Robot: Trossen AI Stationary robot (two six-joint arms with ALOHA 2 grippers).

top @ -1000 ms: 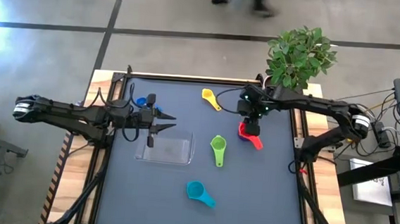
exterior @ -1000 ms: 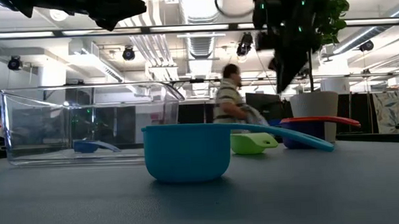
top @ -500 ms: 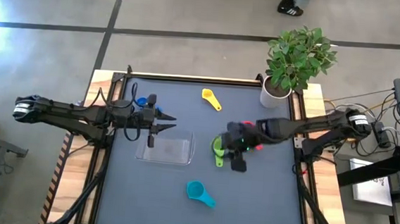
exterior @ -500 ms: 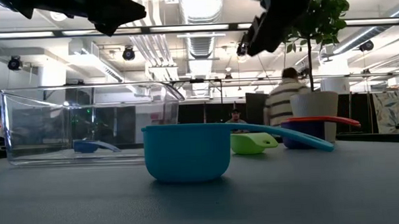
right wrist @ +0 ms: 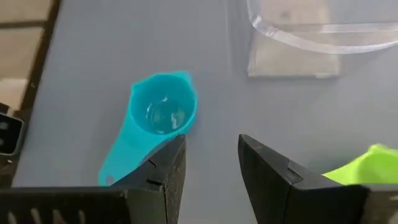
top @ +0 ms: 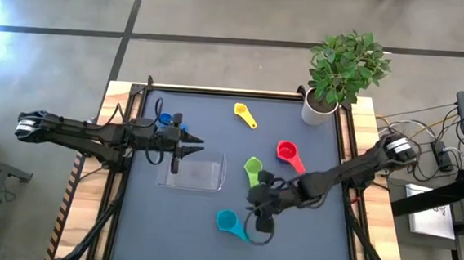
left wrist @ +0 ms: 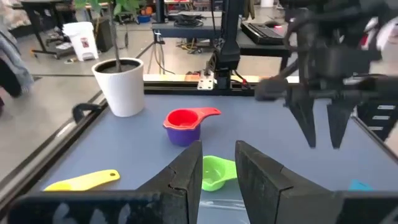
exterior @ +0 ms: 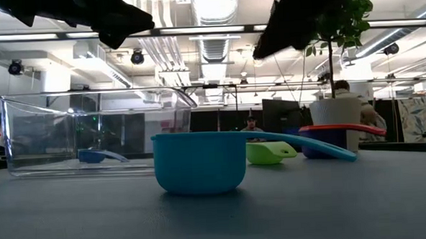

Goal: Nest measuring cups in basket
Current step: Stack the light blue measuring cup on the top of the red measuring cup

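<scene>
The teal cup lies on the table near the front, and my right gripper hovers open just right of it; it also shows in the right wrist view. The clear basket stands at the left centre. My left gripper is open and empty above the basket's far edge. The green cup lies right of the basket. The red cup sits nested in the purple cup. The yellow cup and the blue cup lie near the far edge.
A white plant pot with a leafy plant stands at the table's far right corner. Free table surface lies along the near edge and at the right of the teal cup. People show in the room beyond the table.
My right gripper has left the red cup at the far right. It has gone toward the table's near edge and left, past the green cup, to beside the teal cup, turning as it went. The cups have stayed in place.
</scene>
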